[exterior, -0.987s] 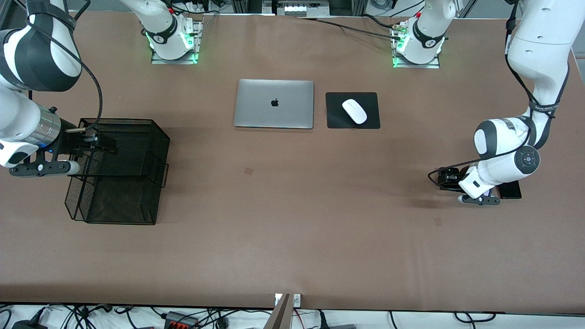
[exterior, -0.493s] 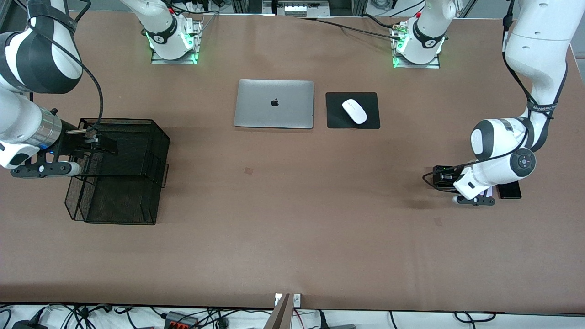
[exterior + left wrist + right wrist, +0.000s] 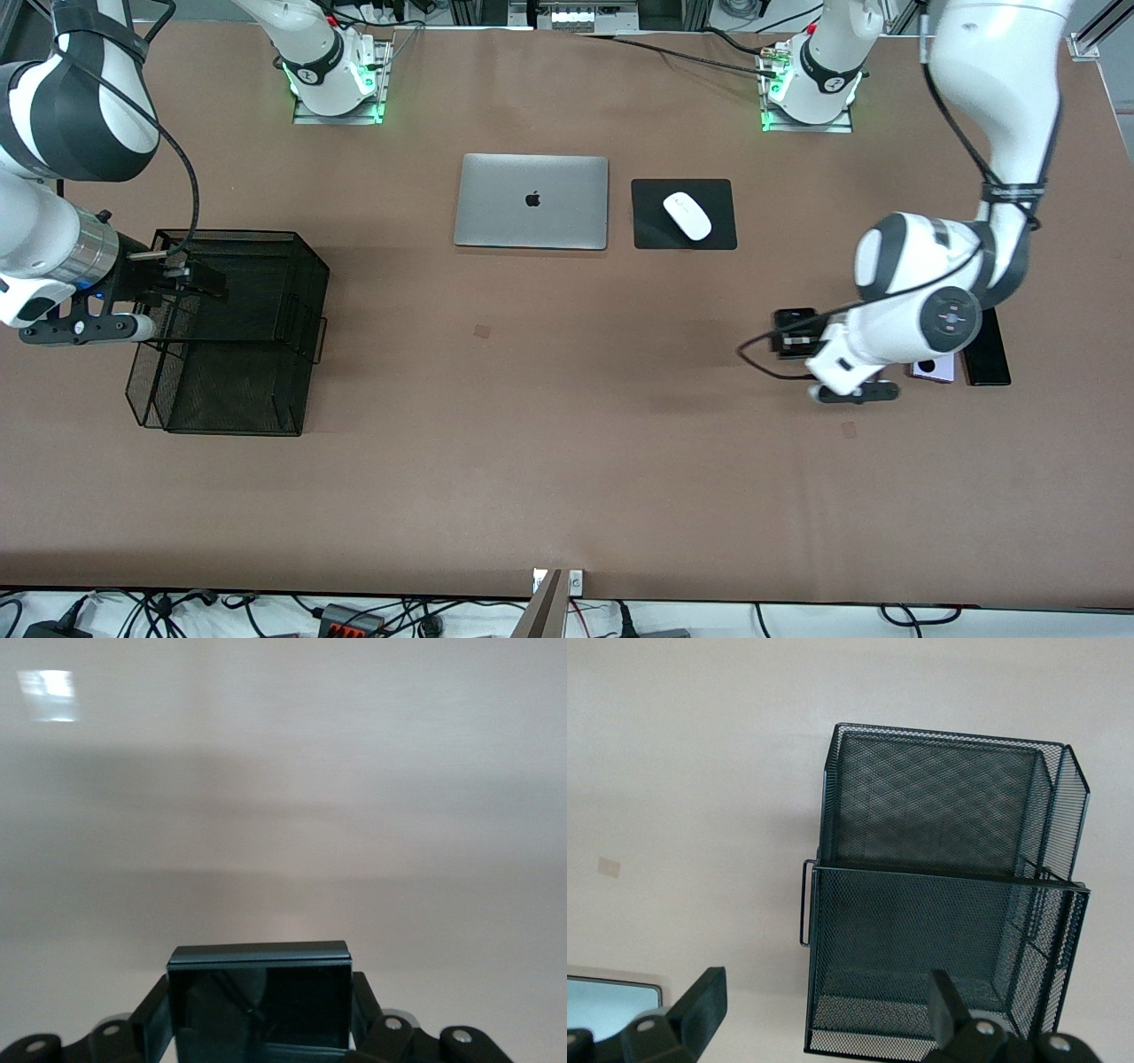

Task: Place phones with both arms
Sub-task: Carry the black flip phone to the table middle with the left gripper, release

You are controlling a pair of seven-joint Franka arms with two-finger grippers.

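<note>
Left gripper (image 3: 261, 1032) clamped on the black flip phone (image 3: 259, 1001), above the tabletop (image 3: 567, 425) near its left-arm edge, right gripper (image 3: 819, 1014) wide apart over the mesh basket (image 3: 230, 328)

Black mesh basket (image 3: 232, 332); silver laptop (image 3: 532, 201); white mouse (image 3: 687, 215); lavender phone (image 3: 932, 369); brown table (image 3: 567, 443).

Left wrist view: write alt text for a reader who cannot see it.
The left gripper is shut on a small squarish black flip phone, its dark fingers pressed against both sides of it. The phone's glossy face fills the lower middle of the picture, and past it lies only the plain brown table, blurred.
</note>
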